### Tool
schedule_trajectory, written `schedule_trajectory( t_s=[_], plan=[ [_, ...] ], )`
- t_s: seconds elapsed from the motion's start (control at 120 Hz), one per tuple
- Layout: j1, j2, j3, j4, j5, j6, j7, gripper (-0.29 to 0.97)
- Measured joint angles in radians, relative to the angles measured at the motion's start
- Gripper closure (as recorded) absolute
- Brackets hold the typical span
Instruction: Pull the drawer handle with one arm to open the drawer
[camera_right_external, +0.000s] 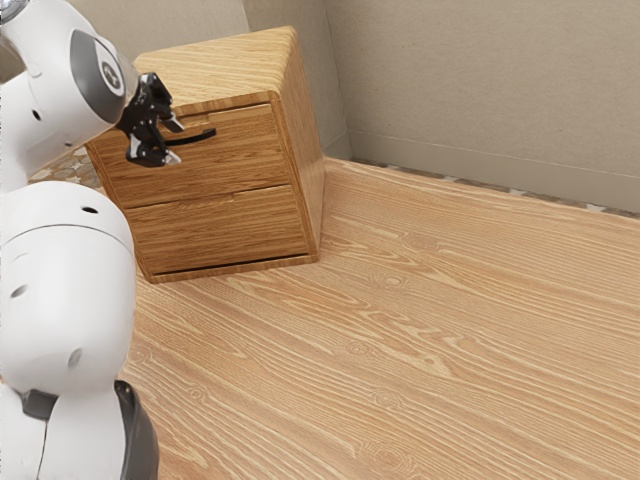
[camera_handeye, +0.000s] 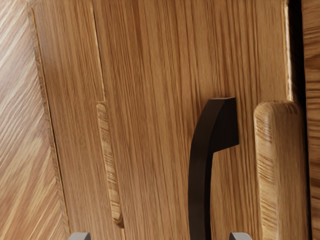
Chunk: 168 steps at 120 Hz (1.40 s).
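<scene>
A wooden cabinet (camera_right_external: 285, 110) with two drawers stands at the exterior view's upper left. The top drawer (camera_right_external: 240, 150) carries a curved black handle (camera_right_external: 197, 136), also seen close up as the black handle (camera_handeye: 204, 165) in the wrist view. My gripper (camera_right_external: 171, 141) is at the handle's end nearest the arm, open. Its two fingertips (camera_handeye: 79, 235) stand wide apart, with the handle between them and nearer one finger than the other. The top drawer front looks about level with the lower drawer (camera_right_external: 225, 232). A thin dark gap (camera_handeye: 296, 50) runs along the top drawer's upper edge.
The cabinet rests on a broad wood-grain floor (camera_right_external: 420, 330) that stretches to the exterior view's right. A beige wall (camera_right_external: 480, 80) rises behind it. Each drawer front also has a shallow notch cut into its upper edge. My white arm (camera_right_external: 60, 250) occupies the exterior view's left edge.
</scene>
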Motion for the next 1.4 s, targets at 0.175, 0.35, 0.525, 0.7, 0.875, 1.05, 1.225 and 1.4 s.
schedule_trajectory(
  t_s=[0.175, 0.35, 0.525, 0.7, 0.875, 1.05, 1.225, 1.4],
  plan=[
    [0.019, -0.012, -0.007, -0.008, -0.019, 0.001, 0.059, 0.39],
    [0.034, -0.023, -0.008, -0.008, -0.031, 0.002, 0.106, 0.45],
    [0.047, -0.032, -0.010, -0.007, -0.046, 0.002, 0.142, 0.49],
    [0.055, -0.040, -0.014, -0.007, -0.057, 0.002, 0.169, 0.53],
    [0.043, -0.041, -0.013, -0.007, -0.064, -0.001, 0.188, 0.57],
    [0.017, -0.045, 0.001, -0.023, -0.063, -0.008, 0.201, 0.58],
    [-0.015, -0.053, 0.059, -0.058, -0.062, -0.026, 0.209, 0.59],
    [-0.017, -0.055, 0.063, -0.077, -0.060, -0.038, 0.212, 0.60]
  ],
)
